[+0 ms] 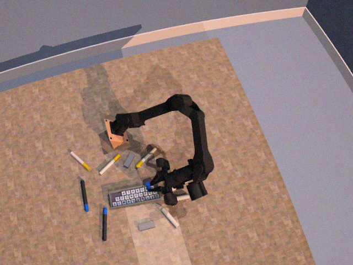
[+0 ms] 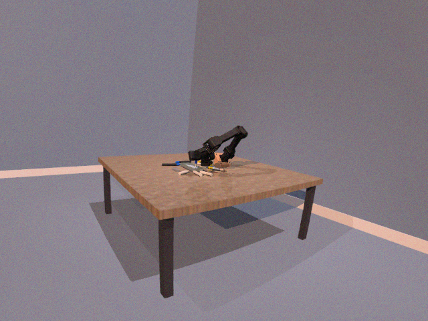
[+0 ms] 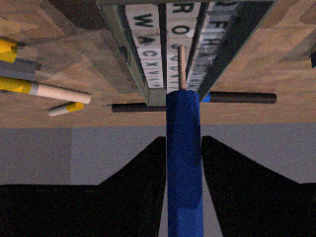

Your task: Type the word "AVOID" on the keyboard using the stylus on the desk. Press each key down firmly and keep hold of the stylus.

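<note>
My gripper (image 1: 149, 186) (image 3: 183, 144) is shut on the blue stylus (image 1: 148, 185) (image 3: 184, 163), which stands between the two black fingers in the wrist view. The stylus's thin tan tip points at the keyboard (image 1: 133, 196) (image 3: 157, 96). In the wrist view the tip overlaps the middle row of keys, just beyond the O key, and partly covers the letter there. The W, A, C and X keys show in the row to the left. Whether the tip touches a key or hovers above it, I cannot tell. In the top view the fingers cover part of the keyboard's right end.
White-and-yellow markers (image 1: 79, 160) (image 1: 110, 164) and a grey block (image 1: 129, 159) lie between the keyboard and arm base. Black markers with blue ends (image 1: 84, 195) (image 1: 104, 223) lie left and below. A pale marker (image 1: 169, 217) and another grey block (image 1: 146, 225) lie below the keyboard.
</note>
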Robot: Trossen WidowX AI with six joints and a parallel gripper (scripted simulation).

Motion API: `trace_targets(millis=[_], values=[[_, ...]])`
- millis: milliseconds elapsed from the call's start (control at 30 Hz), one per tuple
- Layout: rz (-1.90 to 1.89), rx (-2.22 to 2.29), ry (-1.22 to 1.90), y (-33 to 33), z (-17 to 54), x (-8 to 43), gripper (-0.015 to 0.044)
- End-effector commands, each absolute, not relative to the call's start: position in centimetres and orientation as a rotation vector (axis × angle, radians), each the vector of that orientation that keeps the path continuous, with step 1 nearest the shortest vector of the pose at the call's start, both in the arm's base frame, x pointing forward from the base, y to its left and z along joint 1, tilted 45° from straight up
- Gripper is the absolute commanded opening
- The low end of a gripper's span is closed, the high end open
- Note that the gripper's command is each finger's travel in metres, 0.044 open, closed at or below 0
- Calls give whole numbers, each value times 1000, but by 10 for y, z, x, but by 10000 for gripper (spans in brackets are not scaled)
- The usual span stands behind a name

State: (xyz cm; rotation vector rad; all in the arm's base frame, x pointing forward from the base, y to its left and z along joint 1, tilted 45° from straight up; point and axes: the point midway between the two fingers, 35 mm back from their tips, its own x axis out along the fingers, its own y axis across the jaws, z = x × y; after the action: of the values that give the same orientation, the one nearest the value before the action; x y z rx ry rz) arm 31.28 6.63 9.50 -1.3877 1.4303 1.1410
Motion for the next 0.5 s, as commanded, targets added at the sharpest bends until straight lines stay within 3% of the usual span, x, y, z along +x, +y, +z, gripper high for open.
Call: trace_targets(millis=[0,467], values=[[1141,-1383,1431,68,93,313,81],[1141,-1382,1431,71,89,313,81]])
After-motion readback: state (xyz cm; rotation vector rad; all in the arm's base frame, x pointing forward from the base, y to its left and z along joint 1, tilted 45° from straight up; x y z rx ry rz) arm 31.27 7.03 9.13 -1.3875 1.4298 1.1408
